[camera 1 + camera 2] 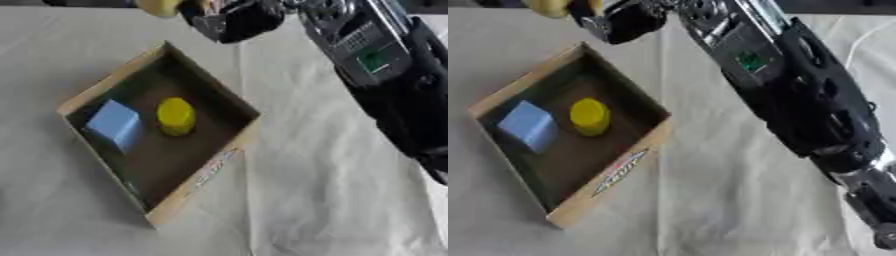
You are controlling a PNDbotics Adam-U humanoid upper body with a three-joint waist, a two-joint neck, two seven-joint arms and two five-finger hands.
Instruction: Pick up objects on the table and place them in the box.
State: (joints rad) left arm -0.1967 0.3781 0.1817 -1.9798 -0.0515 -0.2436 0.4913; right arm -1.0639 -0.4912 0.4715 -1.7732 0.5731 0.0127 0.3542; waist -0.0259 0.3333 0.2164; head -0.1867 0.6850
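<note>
Fingers of the right hand (232, 20) curl beside a yellow object (159, 7) at twelve o'clock, whether gripping it I cannot tell; next, carry it to the box (105, 82).

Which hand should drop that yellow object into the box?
Right. The right hand is already at the yellow object, just beyond the box's far corner. The left hand shows in neither view.
</note>
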